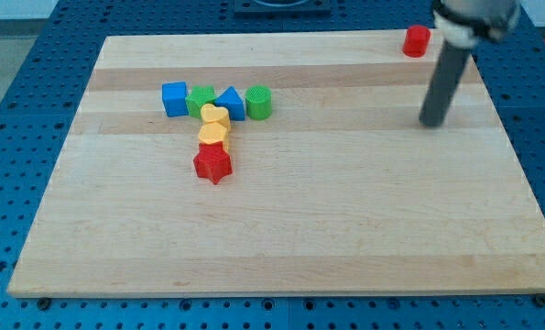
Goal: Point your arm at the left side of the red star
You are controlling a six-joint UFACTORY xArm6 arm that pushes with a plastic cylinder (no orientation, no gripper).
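Eight blocks sit on the counter (281,247). Seven are bunched at upper left of the frame: blue cube (174,98), green block (200,99), blue triangle (229,103) and green cylinder (259,103) in a row, with yellow heart (215,115), yellow block (213,135) and red star (212,164) strung downward, touching. Red cylinder (417,40) stands alone by the top edge, upper right. My tip (431,122) rests at upper right, well apart from the star. No gripper is fitted. Lower and central counter lie open.
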